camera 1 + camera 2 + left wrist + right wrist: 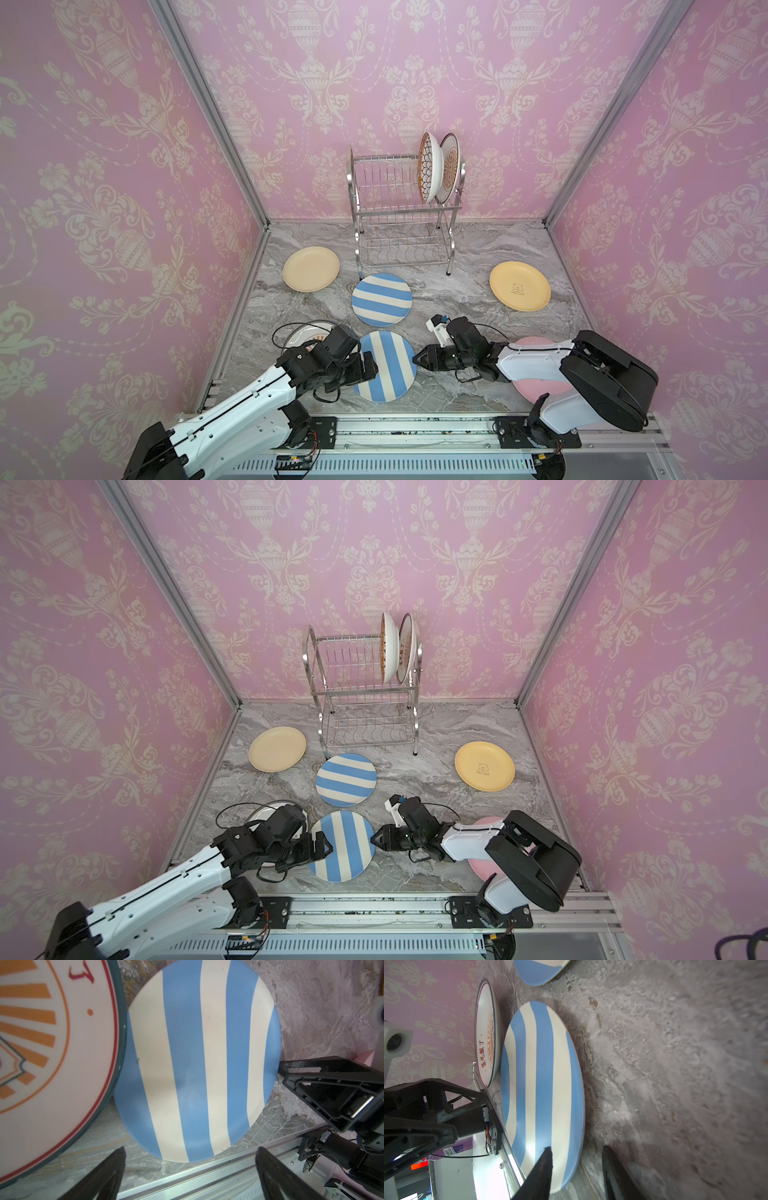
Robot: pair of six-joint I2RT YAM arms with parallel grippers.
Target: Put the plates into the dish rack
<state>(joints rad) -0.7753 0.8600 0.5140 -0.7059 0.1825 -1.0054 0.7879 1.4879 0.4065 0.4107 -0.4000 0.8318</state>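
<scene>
Near striped plate (386, 365) lies flat on the table (457, 299), between both sets of jaws. Right jaws are part-open and straddle its rim, not clamped. Left jaws are wide open and empty, above the plate's opposite side. Risk: right jaws bite shallow on the thin rim and the plate slips, or gets shoved into the left jaws. Dish rack (399, 195) stands well beyond the jaws. Two patterned plates (430, 170) stand upright at one end of the top shelf; bottom shelf is empty.

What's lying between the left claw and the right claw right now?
The near blue-white striped plate, lying flat, fills the stretch between the left claw and the right claw. Both top views show it.
</scene>
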